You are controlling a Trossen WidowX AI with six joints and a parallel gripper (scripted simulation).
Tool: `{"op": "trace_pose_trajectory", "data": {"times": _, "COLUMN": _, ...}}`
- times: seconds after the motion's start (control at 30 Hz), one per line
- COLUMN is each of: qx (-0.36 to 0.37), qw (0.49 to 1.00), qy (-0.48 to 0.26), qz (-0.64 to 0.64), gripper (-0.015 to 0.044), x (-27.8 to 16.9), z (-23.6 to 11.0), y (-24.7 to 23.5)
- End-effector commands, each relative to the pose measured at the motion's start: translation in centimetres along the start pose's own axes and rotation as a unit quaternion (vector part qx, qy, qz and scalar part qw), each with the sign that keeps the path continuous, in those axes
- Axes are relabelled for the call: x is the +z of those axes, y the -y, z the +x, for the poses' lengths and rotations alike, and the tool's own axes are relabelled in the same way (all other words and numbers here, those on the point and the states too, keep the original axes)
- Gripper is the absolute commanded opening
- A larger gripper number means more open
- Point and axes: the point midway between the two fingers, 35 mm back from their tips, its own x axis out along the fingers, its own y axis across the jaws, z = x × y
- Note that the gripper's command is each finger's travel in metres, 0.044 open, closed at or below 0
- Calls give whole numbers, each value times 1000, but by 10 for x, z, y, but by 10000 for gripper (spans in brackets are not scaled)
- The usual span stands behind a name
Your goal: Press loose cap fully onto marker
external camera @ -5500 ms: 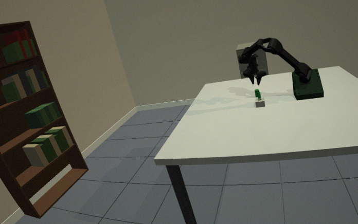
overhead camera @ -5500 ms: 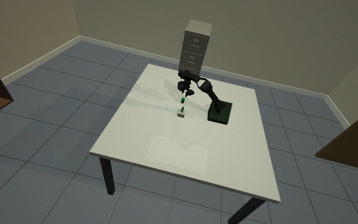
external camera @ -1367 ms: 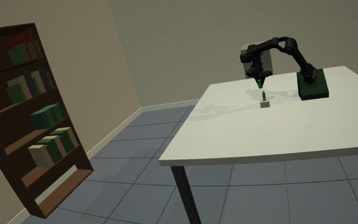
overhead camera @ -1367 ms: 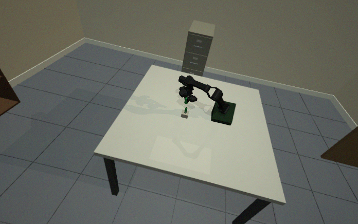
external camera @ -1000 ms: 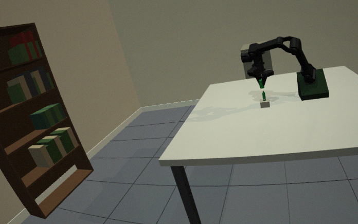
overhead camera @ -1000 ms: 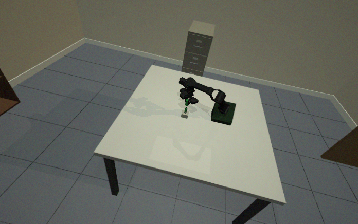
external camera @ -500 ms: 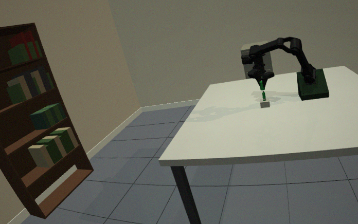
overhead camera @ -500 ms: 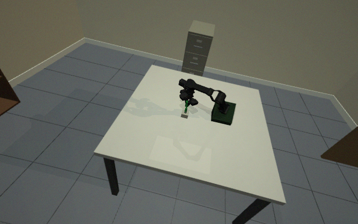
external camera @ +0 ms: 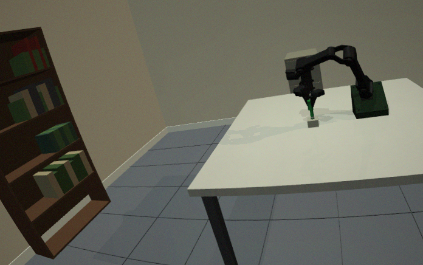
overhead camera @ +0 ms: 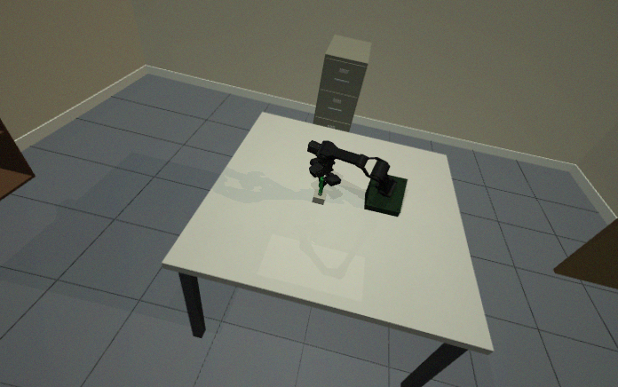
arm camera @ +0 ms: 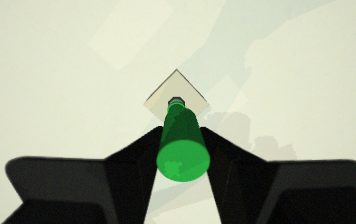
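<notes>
The green cap (arm camera: 183, 148) sat at the centre of the wrist view, clenched in the gripper (arm camera: 182, 165) and lined up over the marker (arm camera: 175, 103), whose tip showed just past the cap's far end. The marker stood upright in the small grey holder block (arm camera: 195, 98), mid-bench in the top view. Whether the cap had started onto the tip could not be told. The step looked like the press – best done straight down along the marker's axis, without tilting, so the block would not tip or slide. The green base (overhead camera: 386, 196) lay to the right on the bench (overhead camera: 410, 282), well apart. A filing cabinet (overhead camera: 343, 82) stood beyond the far edge and a bookshelf (external camera: 40, 140) at the left – nothing blocked the descent.
</notes>
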Motion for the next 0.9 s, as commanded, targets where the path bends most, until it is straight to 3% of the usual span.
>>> {"op": "trace_pose_trajectory", "data": {"times": 0.0, "qx": 5, "qw": 1000, "qy": 0, "qz": 0, "gripper": 0, "x": 0, "z": 11, "y": -2}}
{"op": "trace_pose_trajectory", "data": {"times": 0.87, "qx": 6, "qw": 1000, "qy": 1, "qz": 0, "gripper": 0, "x": 0, "z": 30, "y": -4}}
